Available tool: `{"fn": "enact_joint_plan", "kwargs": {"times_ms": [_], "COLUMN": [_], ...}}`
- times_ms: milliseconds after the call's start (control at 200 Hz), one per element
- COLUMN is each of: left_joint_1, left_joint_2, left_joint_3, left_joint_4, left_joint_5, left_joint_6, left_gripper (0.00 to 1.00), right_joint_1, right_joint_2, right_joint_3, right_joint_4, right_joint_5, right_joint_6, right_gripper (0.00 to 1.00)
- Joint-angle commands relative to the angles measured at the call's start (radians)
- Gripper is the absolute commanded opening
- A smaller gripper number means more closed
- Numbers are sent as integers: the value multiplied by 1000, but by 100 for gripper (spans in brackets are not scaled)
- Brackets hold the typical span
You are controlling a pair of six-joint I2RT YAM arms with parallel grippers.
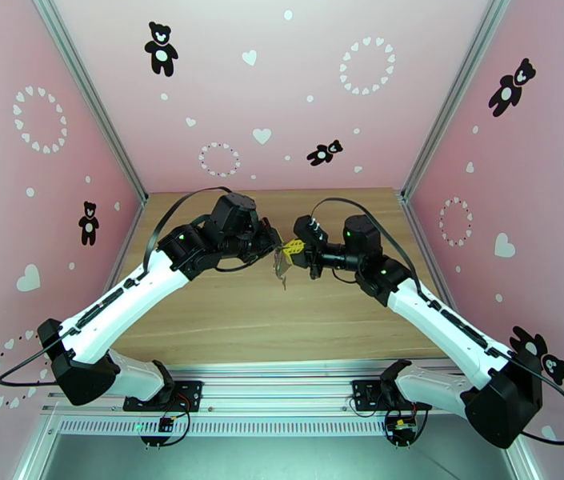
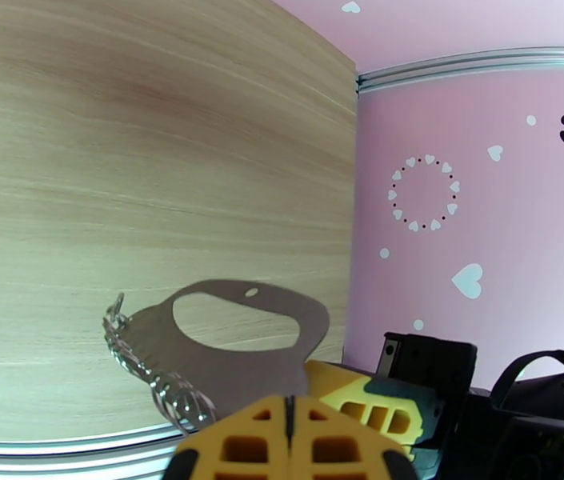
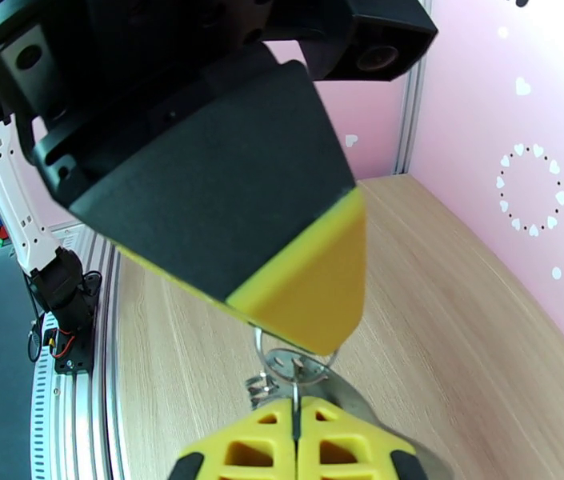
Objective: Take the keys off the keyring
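Yellow pads of the left gripper are pressed together on the lower edge of the thin, flat, silvery-grey metal oval keyring, holding it in the air above the middle of the pale wooden table. The right gripper, also yellow-padded, is closed too. Its seam pinches a thin sliver of metal that comes down from the keyring's small ring cluster. The two claws meet tip to tip over the table's centre.

The left wrist view shows the oval loop almost whole, with a short twisted chain at one end. In the right wrist view the left claw's black-and-yellow finger covers most of the loop, and the rings show instead. The top view gives both arms above the table, with a small piece dangling below the claws.

Counted: two grippers, one keyring, one chain. If there are any tiny keys, I cannot tell them apart from the ring cluster.
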Motion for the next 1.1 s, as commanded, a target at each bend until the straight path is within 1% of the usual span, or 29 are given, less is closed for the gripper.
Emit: {"fn": "enact_joint_plan", "kwargs": {"times_ms": [0, 285, 511, 686, 846, 956, 1011, 1036, 1076, 1096], "left_joint_1": [-5, -3, 2, 7, 10, 12, 12, 12, 14, 15], "left_joint_2": [1, -8, -8, -20, -38, -57, -76, -86, -104, -112], "left_joint_3": [11, 1, -2, -13, -32, -42, -50, -57, -70, -75], "left_joint_4": [9, -2, -16, -3, 16, 34, 43, 52, 68, 73], "left_joint_5": [-18, -70, -106, -112, -112, -114, -126, -130, -129, -131], "left_joint_6": [21, 35, 47, 55, 54, 56, 64, 69, 83, 88], "left_gripper": [0, 0, 0, 0, 2, 8, 13, 18, 27, 30], "right_joint_1": [-1, 4, 16, 32, 52, 74, 79, 82, 86, 89], "right_joint_2": [-12, -33, -34, -23, -20, 2, 14, 18, 28, 32], "right_joint_3": [26, 34, 75, 116, 145, 195, 214, 223, 241, 250], "right_joint_4": [3, -32, -92, -163, -200, -274, -308, -325, -356, -372], "right_joint_5": [38, 101, 155, 182, 219, 247, 265, 273, 284, 289], "right_joint_6": [35, 116, 169, 169, 191, 182, 188, 191, 194, 195], "right_gripper": [0, 0, 0, 0, 0, 0, 0, 0, 0, 0]}}
